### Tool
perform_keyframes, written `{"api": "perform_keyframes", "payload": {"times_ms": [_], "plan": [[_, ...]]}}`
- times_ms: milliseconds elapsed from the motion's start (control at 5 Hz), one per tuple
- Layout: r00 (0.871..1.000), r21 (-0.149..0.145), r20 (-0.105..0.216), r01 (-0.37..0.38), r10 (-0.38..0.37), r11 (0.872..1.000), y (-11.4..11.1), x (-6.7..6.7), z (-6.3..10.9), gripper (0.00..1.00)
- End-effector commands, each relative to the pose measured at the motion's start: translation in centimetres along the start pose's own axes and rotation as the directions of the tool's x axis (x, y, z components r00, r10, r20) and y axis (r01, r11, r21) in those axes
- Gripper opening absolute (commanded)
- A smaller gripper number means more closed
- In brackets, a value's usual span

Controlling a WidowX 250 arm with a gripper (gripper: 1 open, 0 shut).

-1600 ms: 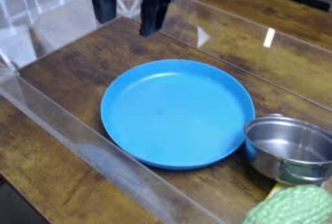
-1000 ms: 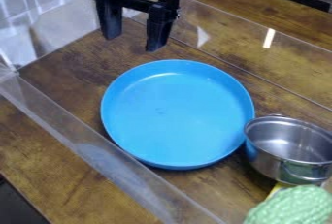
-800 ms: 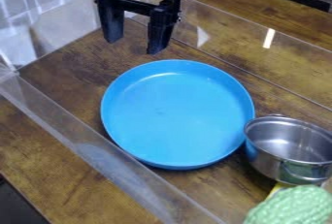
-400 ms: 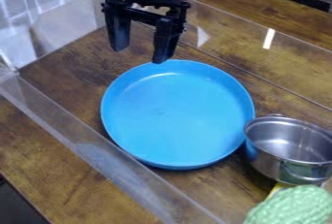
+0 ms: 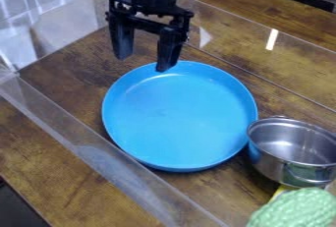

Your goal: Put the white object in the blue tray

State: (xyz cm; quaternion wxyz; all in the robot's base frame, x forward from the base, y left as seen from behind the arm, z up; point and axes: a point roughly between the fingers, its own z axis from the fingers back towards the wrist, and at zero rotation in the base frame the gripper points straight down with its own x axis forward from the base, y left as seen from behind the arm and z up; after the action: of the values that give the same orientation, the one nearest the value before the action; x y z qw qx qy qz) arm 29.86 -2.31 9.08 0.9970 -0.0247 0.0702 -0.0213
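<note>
The blue tray (image 5: 184,123), a large round shallow dish, lies in the middle of the wooden table. My black gripper (image 5: 144,52) hangs above the tray's far-left rim, pointing straight down. Its two fingers (image 5: 167,52) stand apart, open, and I see nothing between them. The white object is out of view in this frame.
A small shiny steel pot (image 5: 292,150) stands just right of the tray, almost touching its rim. A green knobbly object (image 5: 297,211) lies at the bottom right corner. Clear plastic walls (image 5: 53,113) fence the table on the left and at the back.
The gripper has come down and to the right, from the back-left corner to just over the tray's far-left rim. It stays open. Tray and pot have not moved.
</note>
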Motion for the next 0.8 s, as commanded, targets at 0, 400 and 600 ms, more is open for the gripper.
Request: {"api": "perform_keyframes", "payload": {"times_ms": [0,400,600], "plan": [[0.998,-0.001,0.052,0.021,-0.021,1.000,-0.54,0.77,1.07,1.00],[0.999,-0.005,0.046,0.025,-0.025,1.000,-0.65,1.29,0.37,1.00],[0.998,-0.006,0.052,0.027,-0.027,1.000,-0.69,1.67,0.28,1.00]]}}
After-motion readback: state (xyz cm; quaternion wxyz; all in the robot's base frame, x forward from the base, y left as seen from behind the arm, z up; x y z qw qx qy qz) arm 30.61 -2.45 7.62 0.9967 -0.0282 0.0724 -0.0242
